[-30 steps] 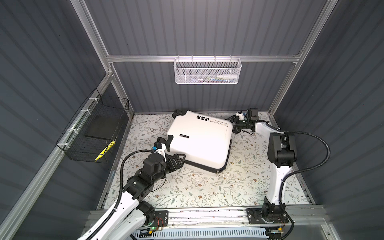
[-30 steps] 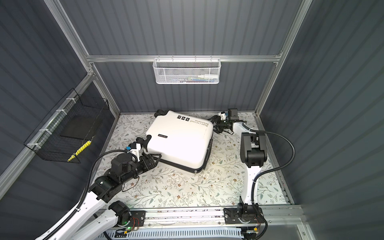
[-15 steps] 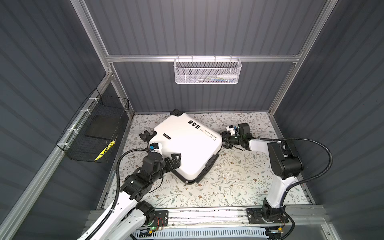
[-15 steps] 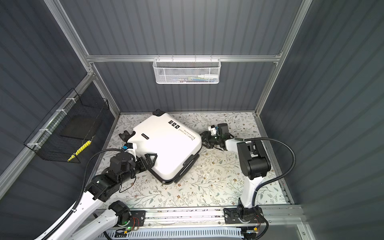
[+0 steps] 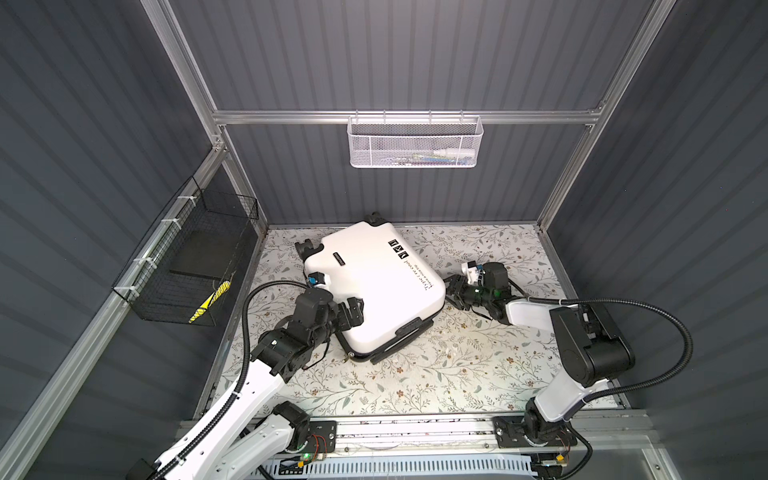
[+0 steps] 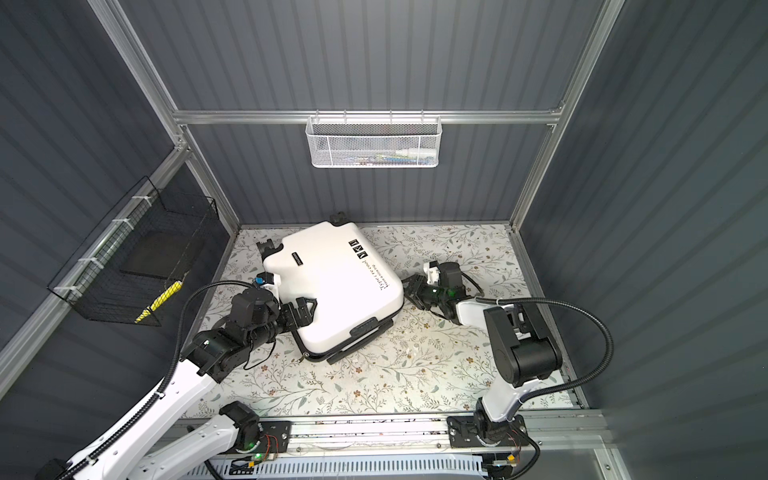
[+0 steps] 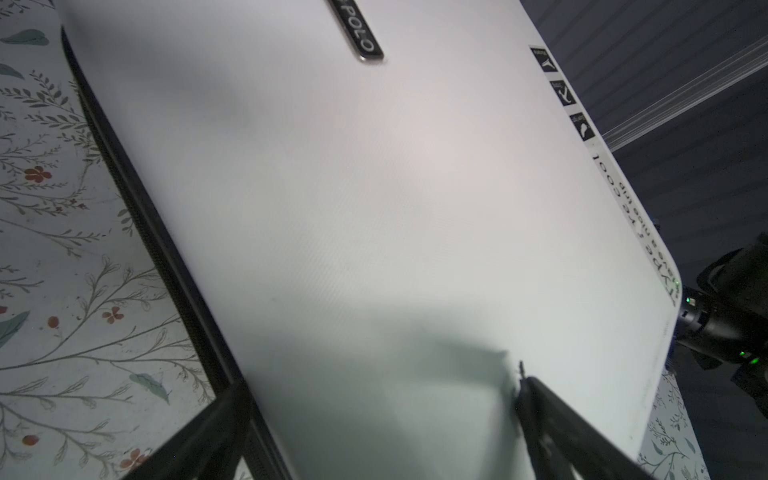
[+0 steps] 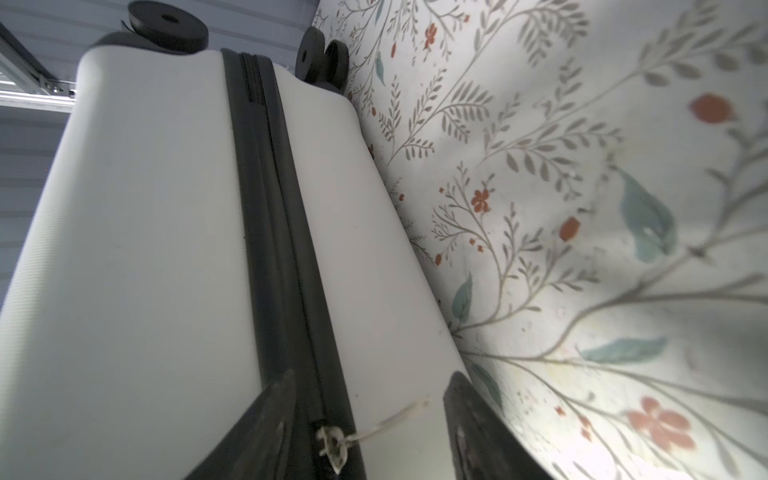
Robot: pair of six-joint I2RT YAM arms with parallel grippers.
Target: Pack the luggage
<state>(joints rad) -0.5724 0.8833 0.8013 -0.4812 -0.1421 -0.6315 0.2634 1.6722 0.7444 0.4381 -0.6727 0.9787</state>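
Left claw [image 5: 352, 312] is spread wide against the near edge of the luggage [image 5: 374, 286], right claw [image 5: 455, 291] half-open with the zipper pull [image 8: 332, 444] sitting between its fingers [image 8: 471, 428], not pinched yet. Over the last second we've swung the shut case round on the worktop [image 5: 457, 365], so it lies between both claws and unzipping looks like our next job.
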